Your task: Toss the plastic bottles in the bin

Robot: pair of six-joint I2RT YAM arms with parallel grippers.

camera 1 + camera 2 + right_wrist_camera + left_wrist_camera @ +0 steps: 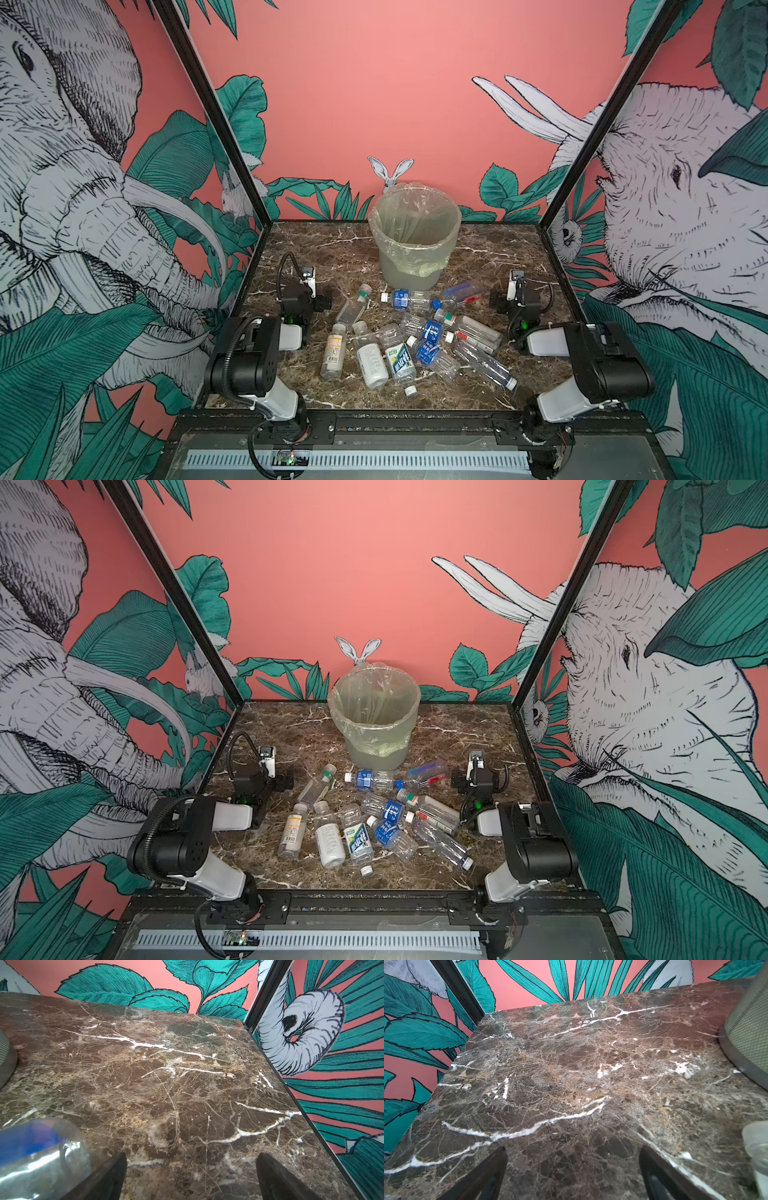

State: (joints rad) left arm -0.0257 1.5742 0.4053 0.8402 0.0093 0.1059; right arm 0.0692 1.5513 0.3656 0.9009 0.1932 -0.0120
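Observation:
The bin, grey-green with a clear bag over its rim, stands at the back middle of the marble table. Several plastic bottles lie scattered in front of it, among them a white one and a blue-labelled one. My left gripper rests low, left of the pile, open and empty. My right gripper rests right of the pile, also open and empty. In the right wrist view a clear blue-labelled bottle lies beside one finger. The left wrist view shows the bin's base and a bottle's cap.
The dark marble table is bounded by printed wall panels at the back and sides. Black frame posts rise from its back corners. Both arm bases sit at the front edge.

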